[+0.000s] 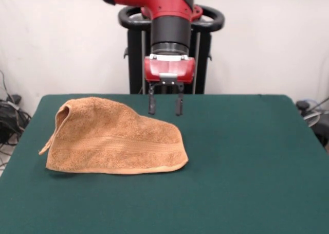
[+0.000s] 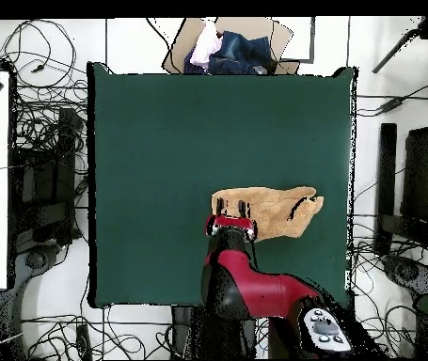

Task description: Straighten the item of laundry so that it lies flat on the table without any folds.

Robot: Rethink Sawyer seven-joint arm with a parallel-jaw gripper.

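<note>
The towel (image 1: 115,139) lies bunched and folded over itself on the tabletop (image 1: 247,157), toward the robot's side, one corner humped up. Judged soft, light and limp: it will drape and drag rather than slide stiffly. A free corner or border edge is the best hold. The gripper (image 1: 165,111) hangs tilted over the towel's far edge, jaws apart and empty.

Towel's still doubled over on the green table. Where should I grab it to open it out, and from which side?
Probably the raised fold of the towel at its front-view left end, where the cloth humps up off the table and a loose corner hangs out. Come straight down from above: the open gripper hangs over the opposite back edge, so shift along the towel first.
</note>
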